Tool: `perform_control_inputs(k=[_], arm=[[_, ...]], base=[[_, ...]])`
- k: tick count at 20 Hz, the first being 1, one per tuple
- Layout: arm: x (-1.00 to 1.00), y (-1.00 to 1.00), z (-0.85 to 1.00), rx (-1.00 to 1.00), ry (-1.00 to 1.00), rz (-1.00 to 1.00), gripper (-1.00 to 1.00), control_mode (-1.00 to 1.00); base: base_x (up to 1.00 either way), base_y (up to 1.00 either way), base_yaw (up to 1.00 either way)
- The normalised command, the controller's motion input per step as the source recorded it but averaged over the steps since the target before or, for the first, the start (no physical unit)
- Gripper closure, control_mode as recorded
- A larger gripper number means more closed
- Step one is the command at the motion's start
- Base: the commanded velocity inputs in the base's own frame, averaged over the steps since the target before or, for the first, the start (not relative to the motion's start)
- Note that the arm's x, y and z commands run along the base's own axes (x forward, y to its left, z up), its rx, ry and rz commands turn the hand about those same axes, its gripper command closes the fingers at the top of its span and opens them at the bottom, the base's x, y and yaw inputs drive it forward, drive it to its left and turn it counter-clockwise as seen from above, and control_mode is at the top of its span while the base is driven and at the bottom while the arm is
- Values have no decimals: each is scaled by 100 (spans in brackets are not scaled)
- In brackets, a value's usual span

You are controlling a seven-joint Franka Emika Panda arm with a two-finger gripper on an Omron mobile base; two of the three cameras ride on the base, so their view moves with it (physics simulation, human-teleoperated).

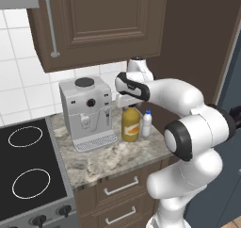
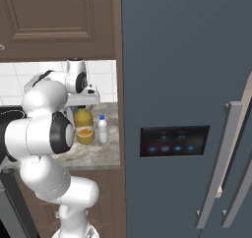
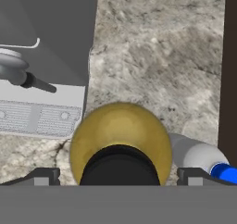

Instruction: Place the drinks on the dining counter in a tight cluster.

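the gripper (image 3: 118,174) hangs straight over the jug (image 1: 130,124), its two finger tips (image 3: 44,176) spread wide, one on each side of the jug's black cap (image 3: 119,165), touching nothing that shows. in the left base view the hand sits just above the jug, and the fingers themselves are hidden behind the wrist there.

the jug is orange-yellow and stands upright; whether anything is in it cannot be told. just beside it, toward the brown side wall (image 3: 228,65), stands the small white bottle (image 1: 147,123) with a blue cap (image 3: 226,172), upright too. in the left base view a sliver of something pale shows between the two, too little to name. the jug and the small bottle stand close together, perhaps touching at the shoulder in the hand view, though i cannot be sure.

both stand on a small marbled counter (image 1: 117,158), about midway between back and front. on the other side of the jug is a silver coffee machine (image 1: 87,111), its drip tray (image 3: 34,119) close to the jug but apart from it. in front of the bottles the counter lies bare to its front edge.

over the counter hangs a brown cabinet (image 1: 101,22), and white tiles (image 1: 19,85) back the wall. a black stove top (image 1: 28,168) adjoins the counter beyond the coffee machine. a tall grey fridge (image 2: 184,109) stands beside the counter's other end, so the bottles sit in a narrow nook between machine and wall.
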Motion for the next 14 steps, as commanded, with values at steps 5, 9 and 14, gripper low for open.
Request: perform_control_inputs(k=[5,9,14], arm=[[0,0,-10,0,4,0,100,-100],[0,0,0,0,3,0,100,-100],[-1,0,0,0,0,0,100,-100]], base=[[0,0,0],[0,0,0],[0,0,0]])
